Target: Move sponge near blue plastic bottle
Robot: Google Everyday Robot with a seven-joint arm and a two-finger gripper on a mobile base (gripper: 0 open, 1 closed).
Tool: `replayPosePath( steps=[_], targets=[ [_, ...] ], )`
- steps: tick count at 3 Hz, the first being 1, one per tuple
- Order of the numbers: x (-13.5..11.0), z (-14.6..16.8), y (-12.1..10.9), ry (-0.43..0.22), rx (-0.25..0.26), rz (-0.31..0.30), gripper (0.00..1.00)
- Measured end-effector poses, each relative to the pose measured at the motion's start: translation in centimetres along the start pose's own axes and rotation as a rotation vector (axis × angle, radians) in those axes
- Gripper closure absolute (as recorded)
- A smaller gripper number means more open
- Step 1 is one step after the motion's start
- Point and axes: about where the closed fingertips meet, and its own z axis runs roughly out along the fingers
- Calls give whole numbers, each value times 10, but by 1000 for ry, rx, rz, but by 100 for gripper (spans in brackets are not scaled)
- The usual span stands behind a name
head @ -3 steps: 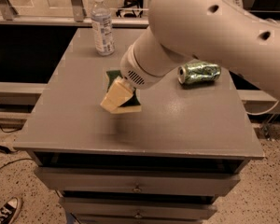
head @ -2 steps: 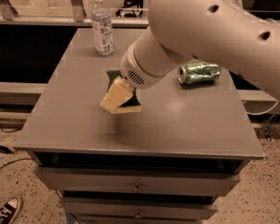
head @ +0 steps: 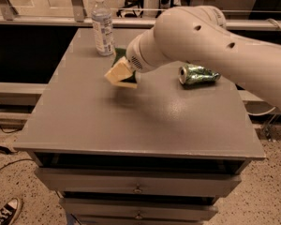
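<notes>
Dark green sponge (head: 119, 55) with pale yellow edge, tan gripper (head: 117, 74) clamped on it over grey table (head: 131, 130), white arm (head: 201, 32), white-capped blue plastic bottle (head: 103, 27), green can (head: 199, 74)

No text can be read anywhere. The blue plastic bottle (head: 102, 29) near the tabletop's far-left corner has a pale label with illegible print. The crushed green can (head: 198, 74) near the right edge shows no readable brand. The gripper (head: 125, 72) grips the unmarked sponge (head: 116, 74) just beside the bottle.

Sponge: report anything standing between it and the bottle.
Nothing visible does. The gripper holds the sponge tilted above the table, just right of and in front of the bottle, with only bare surface between them. The can lies far to the right, out of the path.
</notes>
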Motion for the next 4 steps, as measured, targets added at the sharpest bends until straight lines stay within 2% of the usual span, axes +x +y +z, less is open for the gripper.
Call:
replayPosePath(
  steps=[1, 2, 3, 4],
  targets=[
    [-16, 36, -47, -85, 65, 41, 100],
    [-22, 58, -83, -113, 116, 69, 100],
    [-24, 80, -111, -135, 150, 117, 100],
    [-27, 93, -116, -147, 147, 139, 100]
  ],
)
